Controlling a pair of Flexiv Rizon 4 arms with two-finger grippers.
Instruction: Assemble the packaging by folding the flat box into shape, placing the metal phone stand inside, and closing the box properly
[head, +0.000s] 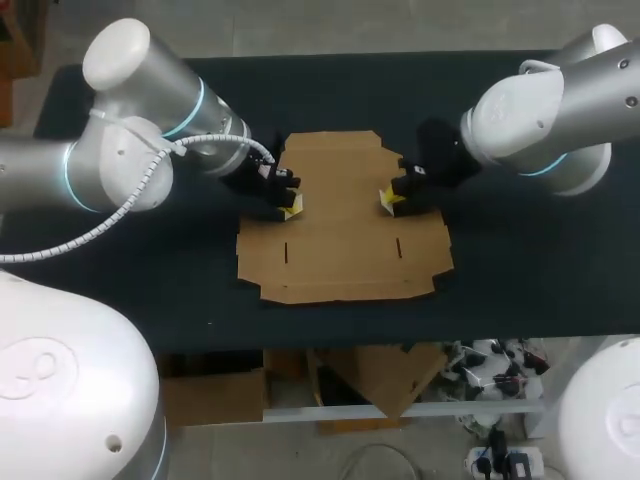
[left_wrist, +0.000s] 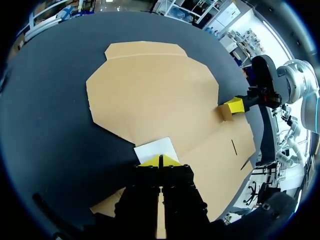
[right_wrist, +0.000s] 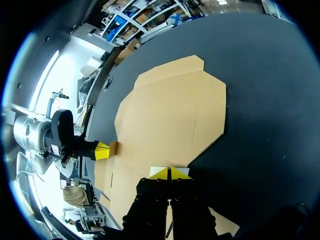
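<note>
Left gripper (head: 290, 207): fingers pressed narrow, pinching raised left tab (right_wrist: 113, 147). Flat box (head: 340, 225): unfolded cardboard, lying flat mid-table (head: 540, 260) between both grippers, slotted panel nearest robot. Right gripper (head: 388, 203): fingers pressed narrow too, pinching raised right tab (left_wrist: 226, 112) on opposite edge.

The right gripper (right_wrist: 170, 174) pinched the right flap of the flat box (right_wrist: 170, 115) lying on the black table (right_wrist: 260, 100); the left gripper (right_wrist: 105, 150) pinched its left flap.
</note>
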